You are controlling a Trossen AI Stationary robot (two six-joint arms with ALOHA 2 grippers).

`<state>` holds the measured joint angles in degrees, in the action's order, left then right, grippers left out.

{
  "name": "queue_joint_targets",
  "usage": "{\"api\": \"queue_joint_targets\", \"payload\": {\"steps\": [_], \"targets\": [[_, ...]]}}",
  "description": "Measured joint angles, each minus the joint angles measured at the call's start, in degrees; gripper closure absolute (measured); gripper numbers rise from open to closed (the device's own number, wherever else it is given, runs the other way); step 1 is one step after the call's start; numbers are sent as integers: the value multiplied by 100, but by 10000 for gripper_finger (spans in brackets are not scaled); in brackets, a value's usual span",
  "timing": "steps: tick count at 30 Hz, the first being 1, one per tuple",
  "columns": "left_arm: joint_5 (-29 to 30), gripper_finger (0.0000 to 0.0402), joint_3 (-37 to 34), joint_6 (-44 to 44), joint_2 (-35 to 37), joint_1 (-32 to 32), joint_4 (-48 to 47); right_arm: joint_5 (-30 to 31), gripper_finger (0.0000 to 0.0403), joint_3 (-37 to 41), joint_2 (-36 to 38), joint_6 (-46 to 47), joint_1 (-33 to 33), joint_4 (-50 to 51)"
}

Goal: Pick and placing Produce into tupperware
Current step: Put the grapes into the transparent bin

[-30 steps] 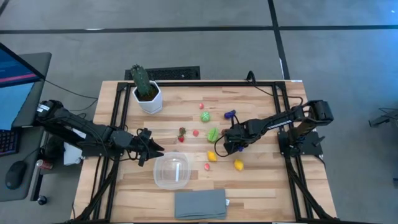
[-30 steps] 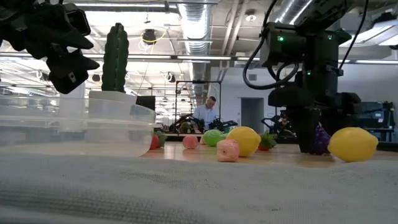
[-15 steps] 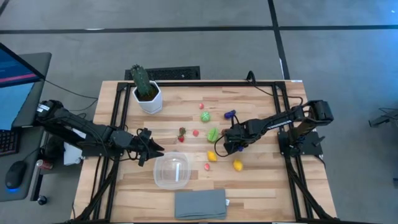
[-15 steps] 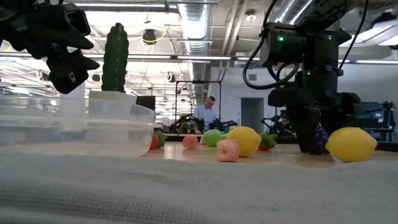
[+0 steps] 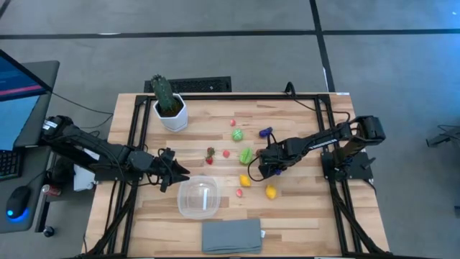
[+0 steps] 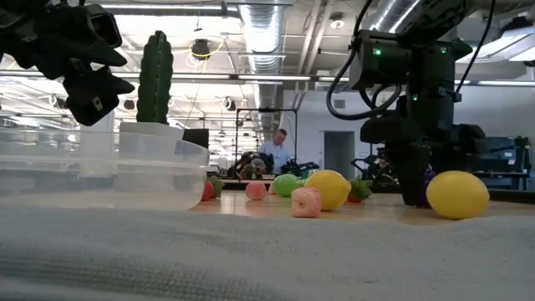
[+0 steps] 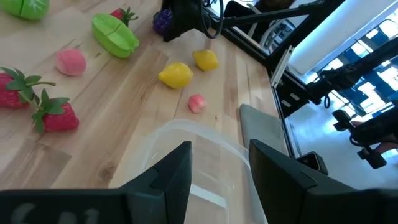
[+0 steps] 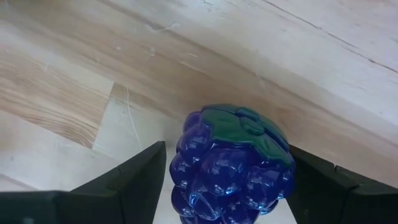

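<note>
Small toy produce lies scattered on the wooden table: green pieces [image 5: 246, 155], strawberries [image 5: 210, 155], a pink piece [image 5: 239, 193], two yellow lemons [image 5: 245, 180] [image 5: 271, 192]. The clear tupperware [image 5: 199, 198] stands near the table's near edge. My left gripper [image 5: 180, 175] hovers open just left of the tupperware; its wrist view looks past the fingers [image 7: 180, 177] onto the container's wall [image 7: 205, 140]. My right gripper [image 5: 262, 169] is down at the table right of centre, open around a purple grape bunch [image 8: 230, 155]. My right gripper has the purple grape bunch between its two fingers [image 8: 134, 180], one on each side of the bunch, below its green top [image 8: 239, 118]. The fingers come from above, pointing down. The bunch sits on the table [image 8: 93, 74] between them.
A cactus in a white pot [image 5: 167, 101] stands at the far left of the table. A grey folded cloth [image 5: 231, 235] lies at the near edge, just past the tupperware. One lemon [image 6: 457, 194] lies right beside my right gripper. A person shows far off in the room [image 6: 276, 150].
The yellow lemon beside my right gripper has rolled a little toward the table's left. In the low view it now partly covers the grape bunch. Both arms have kept still.
</note>
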<state>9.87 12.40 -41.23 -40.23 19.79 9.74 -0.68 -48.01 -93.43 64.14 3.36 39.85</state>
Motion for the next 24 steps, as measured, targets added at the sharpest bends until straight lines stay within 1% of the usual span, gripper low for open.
{"api": "queue_joint_targets", "payload": {"steps": [15, 24], "targets": [[2, 253, 0, 41, 0, 0, -4, -42, 93, -2, 2, 37, -2, -2], [2, 253, 0, 52, 0, 0, -4, -38, 93, -2, 2, -56, -165, -2]]}}
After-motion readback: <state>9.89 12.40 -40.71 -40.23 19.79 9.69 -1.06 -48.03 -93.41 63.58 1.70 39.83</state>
